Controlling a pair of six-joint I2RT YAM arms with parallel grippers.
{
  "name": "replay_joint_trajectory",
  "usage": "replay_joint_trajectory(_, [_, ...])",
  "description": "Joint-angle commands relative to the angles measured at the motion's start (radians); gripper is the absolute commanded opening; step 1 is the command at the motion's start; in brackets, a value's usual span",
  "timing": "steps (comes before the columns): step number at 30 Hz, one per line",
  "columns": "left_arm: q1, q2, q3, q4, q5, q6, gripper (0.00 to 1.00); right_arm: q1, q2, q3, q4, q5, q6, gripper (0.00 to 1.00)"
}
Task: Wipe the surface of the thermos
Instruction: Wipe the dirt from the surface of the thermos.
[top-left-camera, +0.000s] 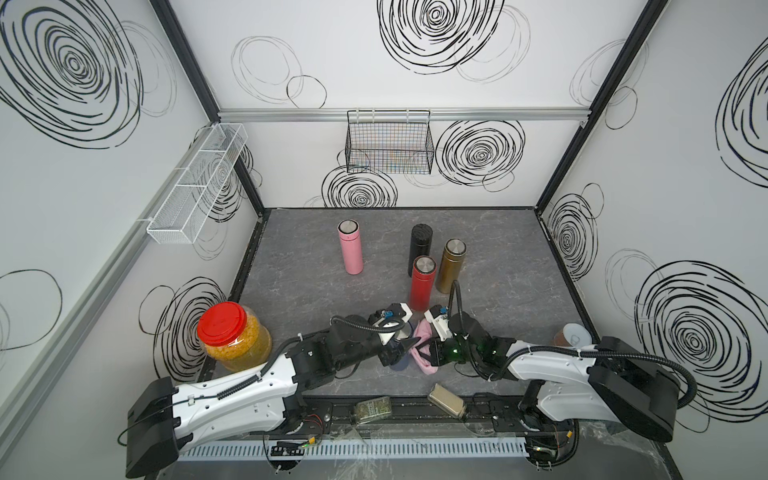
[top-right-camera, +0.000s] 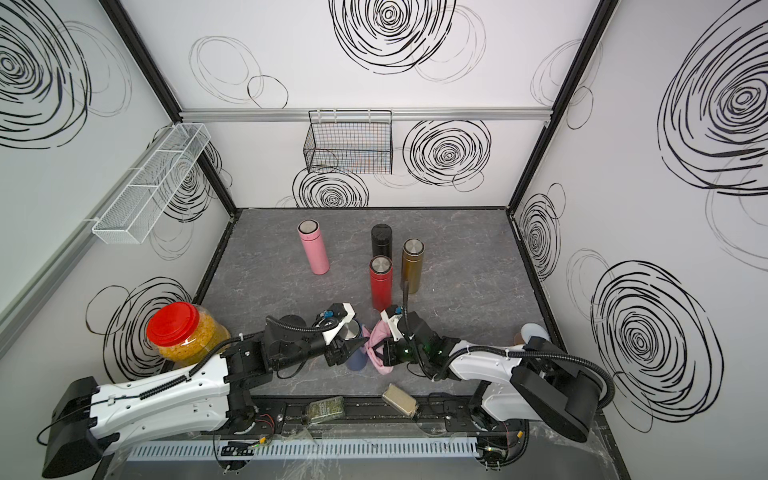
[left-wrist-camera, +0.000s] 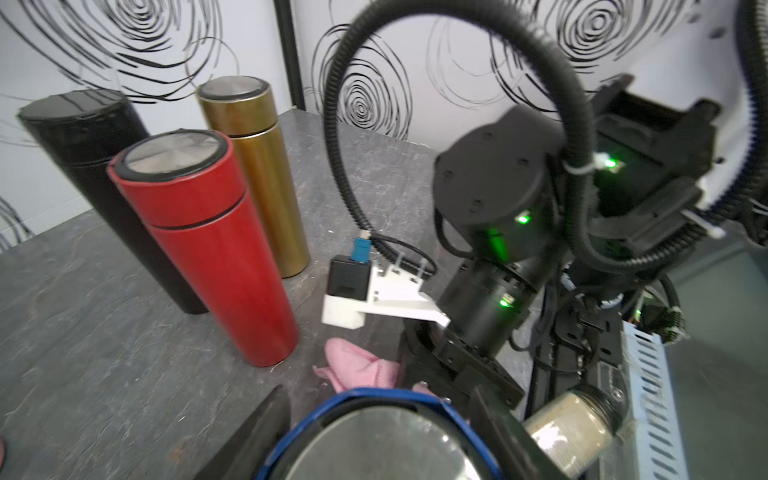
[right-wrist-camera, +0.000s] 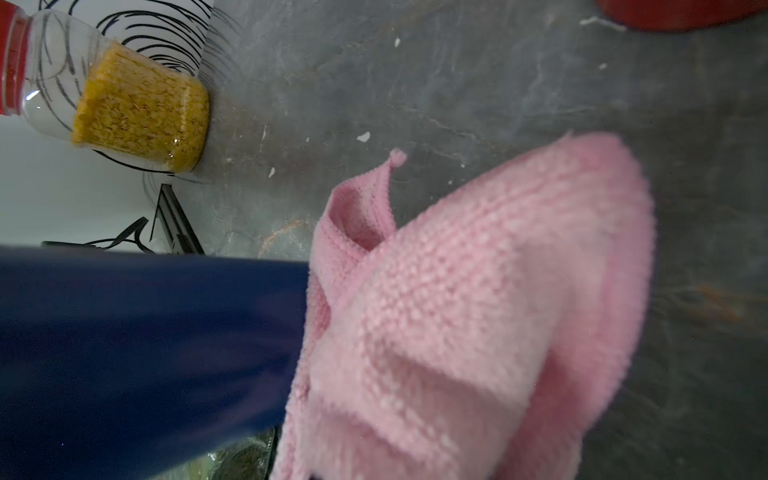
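My left hand (top-right-camera: 351, 346) is clenched around the blue thermos (right-wrist-camera: 145, 340) near the front edge of the grey worktop (top-right-camera: 457, 270). My right hand (top-right-camera: 384, 349) grips a pink cloth (right-wrist-camera: 478, 311), held against the thermos's side. A red thermos (top-right-camera: 381, 282) stands just behind.

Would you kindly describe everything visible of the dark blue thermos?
The dark blue thermos is a smooth, glossy cylinder, metal by its look, with a silvery disc set in its lid. It stands roughly upright at the front of the table, clamped across its upper part by the left claw. The pink cloth, held by the right claw, lies against its side.
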Motion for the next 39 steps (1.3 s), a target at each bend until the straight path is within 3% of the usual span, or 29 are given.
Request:
replay_joint_trajectory(1, [0.017,0.011,-0.021,0.002,-0.213,-0.019,0.00,0.012,-0.096,0.011,0.033,0.065,0.006,0.00])
replay_joint_trajectory(4, [0.024,0.022,0.003,-0.013,-0.341,-0.092,0.00,0.032,-0.181,0.022,0.001,0.082,-0.023,0.00])
replay_joint_trajectory(8, [0.035,0.046,0.044,-0.045,-0.408,-0.192,0.00,0.080,-0.240,0.039,0.002,0.102,-0.063,0.00])
replay_joint_trajectory(14, [0.029,0.100,0.079,-0.066,-0.454,-0.347,0.00,0.133,-0.104,0.040,0.068,0.144,-0.047,0.00])
replay_joint_trajectory(19, [-0.006,0.113,0.093,-0.103,-0.579,-0.523,0.00,0.236,0.007,0.101,0.072,0.290,-0.064,0.00])
replay_joint_trajectory(26, [-0.047,0.138,0.176,-0.259,-0.681,-0.724,0.00,0.368,0.053,0.260,0.144,0.527,-0.219,0.00])
replay_joint_trajectory(32, [-0.073,0.131,0.206,-0.299,-0.706,-0.770,0.00,0.375,0.156,0.312,0.185,0.625,-0.176,0.00])
replay_joint_trajectory(39, [-0.073,0.098,0.192,-0.294,-0.702,-0.747,0.00,0.372,0.263,0.201,0.233,0.643,0.000,0.00])
